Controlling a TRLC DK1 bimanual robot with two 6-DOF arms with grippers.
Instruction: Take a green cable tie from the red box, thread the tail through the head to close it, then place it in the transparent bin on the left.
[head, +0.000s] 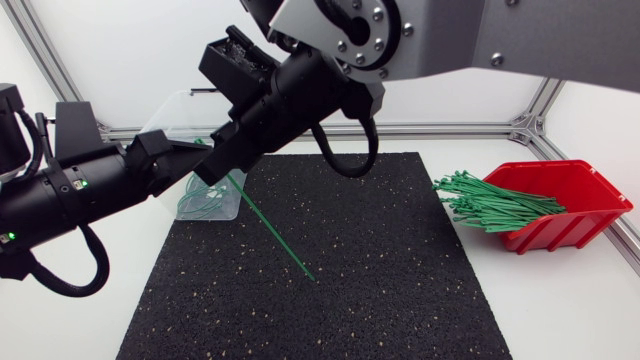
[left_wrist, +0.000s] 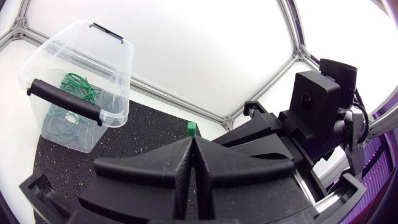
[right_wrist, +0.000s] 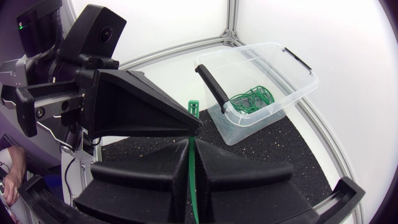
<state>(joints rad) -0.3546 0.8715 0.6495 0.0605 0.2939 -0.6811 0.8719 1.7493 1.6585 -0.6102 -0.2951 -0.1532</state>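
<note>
Head view: the left hand (head: 200, 158) and right hand (head: 222, 165) meet above the mat (head: 380, 290), beside the bin (head: 175, 108). The tie (head: 270, 235) slants from them down to the mat, its tail free. The box (head: 585, 190) lies well apart.

Left wrist view: the left hand's fingers are pressed together. The tie's green head pokes just past their tips, so it seems pinched there.

Right wrist view: the right hand is clamped on the strap, which runs between its fingers, with the head just ahead.

Both grips look close to the head. To thread well, I judge the left hand should hold the head steady while the right re-grips near the tail tip, curls it round and meets the slot squarely.
</note>
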